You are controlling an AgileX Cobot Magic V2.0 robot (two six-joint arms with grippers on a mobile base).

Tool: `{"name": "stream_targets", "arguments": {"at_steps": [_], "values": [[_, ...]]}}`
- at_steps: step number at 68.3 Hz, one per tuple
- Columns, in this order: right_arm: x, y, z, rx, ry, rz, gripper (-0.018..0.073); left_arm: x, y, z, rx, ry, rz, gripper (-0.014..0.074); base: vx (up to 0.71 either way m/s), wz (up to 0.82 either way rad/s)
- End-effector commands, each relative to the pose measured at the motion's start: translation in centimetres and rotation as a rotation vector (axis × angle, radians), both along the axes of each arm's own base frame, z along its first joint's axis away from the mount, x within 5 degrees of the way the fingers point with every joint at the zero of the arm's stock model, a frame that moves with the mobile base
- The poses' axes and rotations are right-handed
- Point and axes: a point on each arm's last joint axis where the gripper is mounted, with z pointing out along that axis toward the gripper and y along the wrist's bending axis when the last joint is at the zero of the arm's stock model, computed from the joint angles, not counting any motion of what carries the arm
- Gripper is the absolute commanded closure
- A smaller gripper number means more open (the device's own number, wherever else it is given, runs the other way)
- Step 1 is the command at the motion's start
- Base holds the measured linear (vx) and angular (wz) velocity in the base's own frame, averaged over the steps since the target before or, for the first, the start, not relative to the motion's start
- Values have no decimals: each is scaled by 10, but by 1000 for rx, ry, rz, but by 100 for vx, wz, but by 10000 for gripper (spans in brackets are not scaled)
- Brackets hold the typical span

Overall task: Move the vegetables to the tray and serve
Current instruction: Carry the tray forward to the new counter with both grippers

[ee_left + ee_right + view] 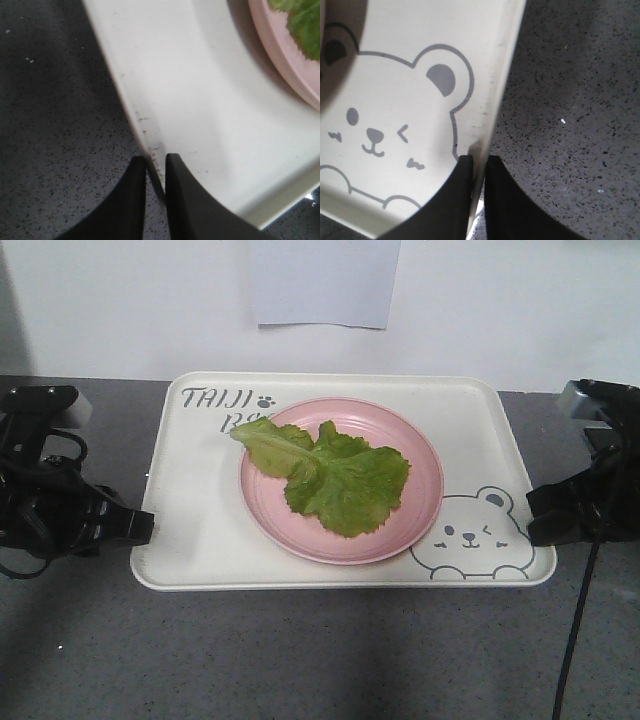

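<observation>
The cream-white tray (480, 430) is held up above the grey table, carrying a pink plate (425, 495). On that plate rests the green lettuce leaf (340, 478), the vegetables. My left gripper (148, 527) is shut on the tray's left rim, with the rim wedged between its black fingers (132, 200) in the left wrist view. At the opposite side my right gripper (532, 515) is shut on the tray's right rim (492, 100), just beside the bear drawing (395, 120). A corner of the leaf (300, 20) shows at the top right of the left wrist view.
Speckled grey tabletop (300, 660) surrounds the tray. A white wall with a sheet of paper (325, 280) stands right behind it. A black cable (575, 630) hangs from the right arm over the table's front right.
</observation>
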Motion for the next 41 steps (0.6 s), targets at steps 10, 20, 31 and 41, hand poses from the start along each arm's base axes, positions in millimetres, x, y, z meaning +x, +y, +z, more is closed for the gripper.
{"name": "stream_targets", "arguments": {"at_steps": [10,20,31,41], "values": [[-4,10,22,88,-73,29,562,-2,-5,22,-81,-89,6,602,0,0],[-4,10,22,88,-73,29,562,-2,-5,22,-81,-89,6,602,0,0],[-4,10,22,88,-73,29,562,-2,-5,22,-81,-89,6,602,0,0],[-4,10,22,88,-73,29,562,-2,-5,22,-81,-89,6,602,0,0]]}}
